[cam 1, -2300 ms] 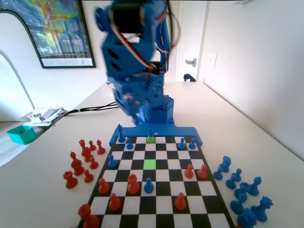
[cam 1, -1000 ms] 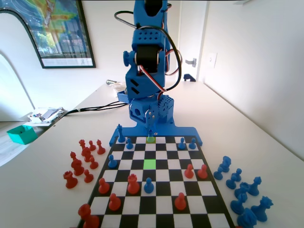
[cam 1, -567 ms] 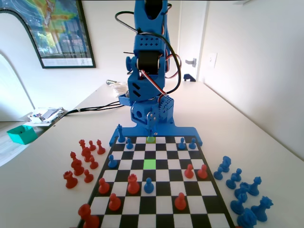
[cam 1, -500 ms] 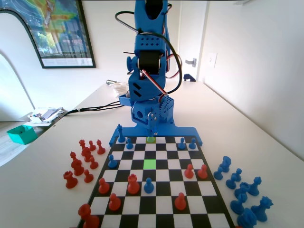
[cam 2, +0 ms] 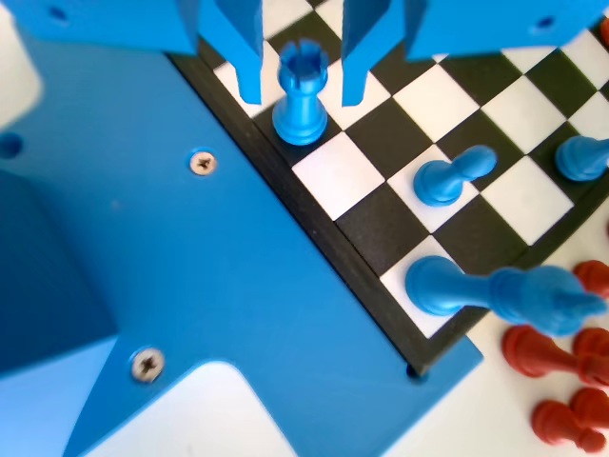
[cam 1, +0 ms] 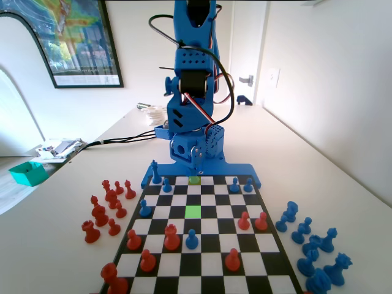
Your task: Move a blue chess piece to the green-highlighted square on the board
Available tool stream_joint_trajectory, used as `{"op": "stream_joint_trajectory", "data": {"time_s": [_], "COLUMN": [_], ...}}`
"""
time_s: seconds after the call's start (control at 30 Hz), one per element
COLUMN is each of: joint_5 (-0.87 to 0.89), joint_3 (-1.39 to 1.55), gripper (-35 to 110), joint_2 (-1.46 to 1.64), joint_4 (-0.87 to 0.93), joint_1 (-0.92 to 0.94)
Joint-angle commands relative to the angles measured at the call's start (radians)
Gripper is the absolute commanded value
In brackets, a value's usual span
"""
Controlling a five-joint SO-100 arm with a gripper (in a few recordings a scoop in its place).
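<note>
In the wrist view my gripper (cam 2: 302, 93) is open, one jaw on either side of a small blue chess piece (cam 2: 302, 107) with a notched top, and gaps show on both sides. The piece stands upright in the board's (cam 2: 366, 233) edge row, next to the blue base. In the fixed view my gripper (cam 1: 196, 162) hangs low over the dull yellow-green square (cam 1: 194, 180) in the far row. The green-highlighted square (cam 1: 193, 211) lies two rows nearer the camera in the same column, with nothing on it.
Other blue pieces (cam 1: 166, 184) (cam 1: 234, 184) stand in the far rows, and a blue pawn (cam 1: 192, 239) stands below the green square. Red pieces (cam 1: 171, 237) hold the near rows. Off the board, red pieces (cam 1: 107, 205) cluster left and blue pieces (cam 1: 312, 251) right.
The arm swung from a blurred, raised pose to upright at the board's centre line. The gripper came down around the piece in the far row. No piece has moved.
</note>
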Motion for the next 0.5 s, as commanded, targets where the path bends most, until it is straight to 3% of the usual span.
{"op": "stream_joint_trajectory", "data": {"time_s": [0.0, 0.47], "joint_5": [-0.018, -0.049], "joint_3": [0.026, 0.063], "gripper": [12, 2], "joint_2": [0.025, 0.015], "joint_4": [-0.041, -0.100], "joint_1": [0.000, 0.000]}}
